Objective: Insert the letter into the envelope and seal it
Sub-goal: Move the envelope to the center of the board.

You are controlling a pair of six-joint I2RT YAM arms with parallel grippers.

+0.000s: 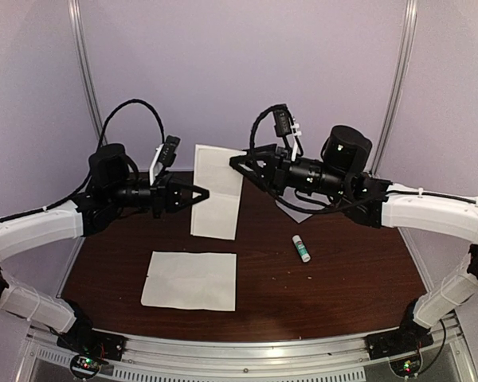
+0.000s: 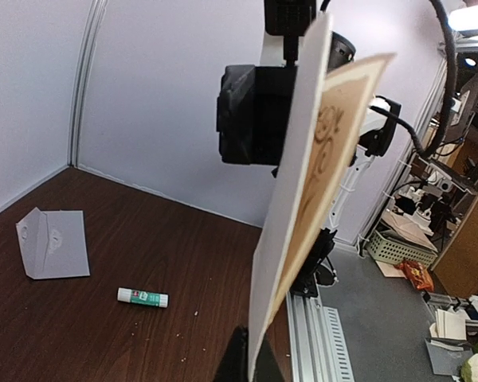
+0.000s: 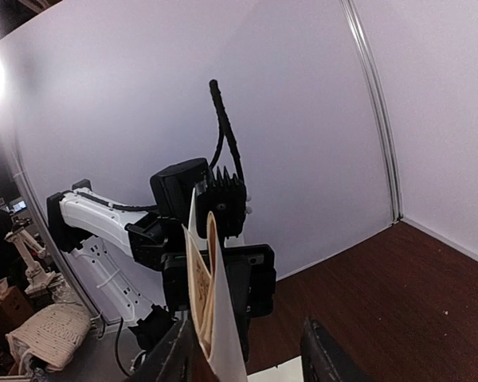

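The letter (image 1: 216, 191), a white folded sheet with a brown pattern on its inner faces, stands on edge in the air above the table's middle. My left gripper (image 1: 205, 193) is shut on its left edge; in the left wrist view the sheet (image 2: 291, 215) rises from between the fingertips (image 2: 240, 362). At its upper right edge is my right gripper (image 1: 237, 163), open. In the right wrist view the letter (image 3: 215, 318) sits between the spread fingers, close to the left one. The envelope (image 2: 54, 243), pale grey with a flap, lies flat on the table, partly under the right arm (image 1: 296, 210).
A flat white sheet (image 1: 190, 280) lies on the dark wooden table (image 1: 342, 294) near the front left. A green and white glue stick (image 1: 301, 247) lies right of centre, also seen from the left wrist (image 2: 143, 297). Pale walls close the back and sides.
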